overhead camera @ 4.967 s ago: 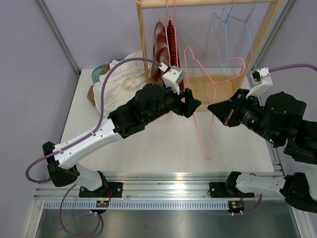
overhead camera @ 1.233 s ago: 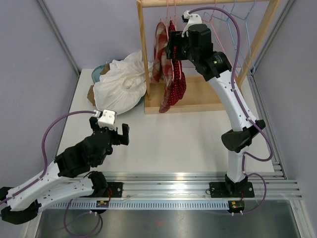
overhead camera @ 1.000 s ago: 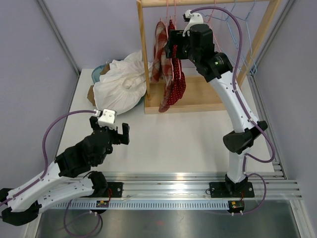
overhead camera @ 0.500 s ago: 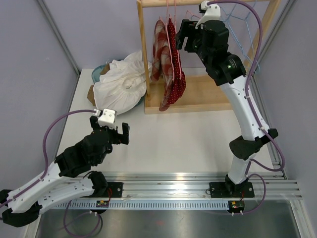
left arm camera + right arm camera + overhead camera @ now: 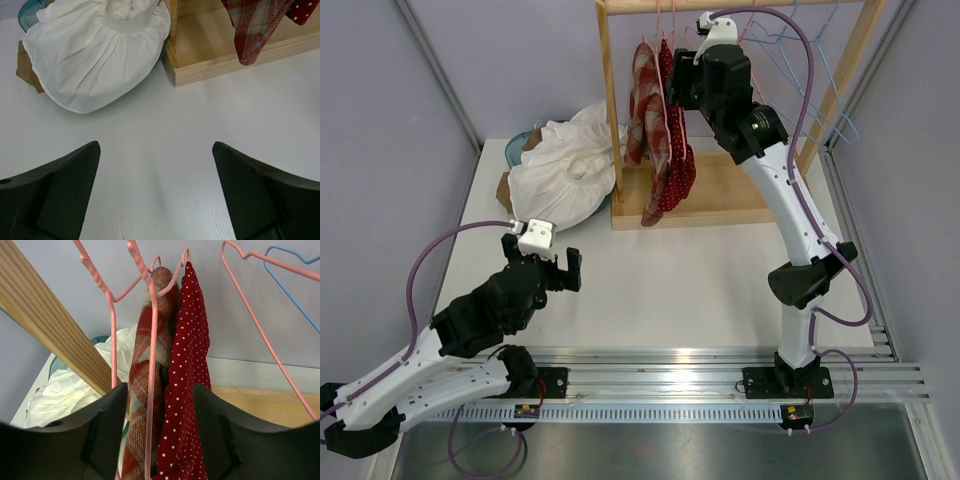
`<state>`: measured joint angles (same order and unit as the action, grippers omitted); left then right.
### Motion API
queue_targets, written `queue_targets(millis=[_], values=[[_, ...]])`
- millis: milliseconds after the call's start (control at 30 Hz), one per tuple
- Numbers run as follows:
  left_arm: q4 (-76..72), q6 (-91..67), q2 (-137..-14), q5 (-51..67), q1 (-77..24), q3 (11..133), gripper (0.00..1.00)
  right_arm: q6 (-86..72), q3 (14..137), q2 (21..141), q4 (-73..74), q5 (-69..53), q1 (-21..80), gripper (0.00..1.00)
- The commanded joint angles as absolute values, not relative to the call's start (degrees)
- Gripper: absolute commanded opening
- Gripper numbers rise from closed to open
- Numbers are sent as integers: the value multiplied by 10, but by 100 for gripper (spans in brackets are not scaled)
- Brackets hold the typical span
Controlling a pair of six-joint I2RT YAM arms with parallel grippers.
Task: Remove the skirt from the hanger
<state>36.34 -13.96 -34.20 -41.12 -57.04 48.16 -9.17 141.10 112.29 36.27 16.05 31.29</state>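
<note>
**While the skirt hangs on the rack, both hands are open and empty**

Where the wooden rack (image 5: 611, 110) stands at 12 o'clock on the counter (image 5: 670, 285), the red polka-dot skirt (image 5: 189, 355) hangs from a pink hanger (image 5: 185, 255) on the top rail. A red plaid garment (image 5: 150, 390) hangs on a hanger of its own, pressed against the skirt's 9 o'clock side. The right hand (image 5: 160, 440) is raised to the rail, just at the skirt's 3 o'clock side in the overhead view. Its jaws are spread wide and grip nothing. From its wrist camera, one dark finger (image 5: 107, 432) shows on each side of the two hanging garments; whether either finger touches cloth cannot be told. A bare pink hanger (image 5: 260, 330) and a blue hanger (image 5: 295, 270) hang toward 3 o'clock of the skirt.

The left hand (image 5: 545, 262) sits low at about 8 o'clock of the counter, well apart from the rack. Its jaws are also wide open, with only bare counter between them. A white cloth heap (image 5: 95, 60) lies at 10 o'clock, against the rack's base.
</note>
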Motion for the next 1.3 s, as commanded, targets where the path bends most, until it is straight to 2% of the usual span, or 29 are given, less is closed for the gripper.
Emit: queue_targets(millis=[0, 167, 400, 467, 500, 667, 833, 1067, 1267], values=[[336, -136, -336, -405, -567, 481, 99, -89, 1421, 1119, 344, 175, 310, 59], [336, -136, -334, -403, -565, 479, 99, -96, 1404, 1125, 346, 168, 308, 33], [336, -138, -332, -402, -565, 480, 99, -115, 1383, 1123, 350, 150, 296, 15], [337, -139, -331, -401, -565, 478, 99, -118, 1380, 1122, 351, 147, 294, 8], [337, -139, -332, -402, -565, 479, 99, -120, 1380, 1122, 351, 145, 294, 0], [344, -136, -343, -403, -565, 489, 99, -115, 1400, 1113, 352, 149, 293, 0], [354, -106, -388, -381, -566, 574, 99, -98, 1461, 1088, 374, 182, 285, 0], [342, -55, -528, -323, -566, 760, 99, -85, 1398, 995, 359, 201, 273, 0], [315, -48, -636, -192, -570, 864, 99, -91, 1329, 921, 359, 208, 272, 0]])
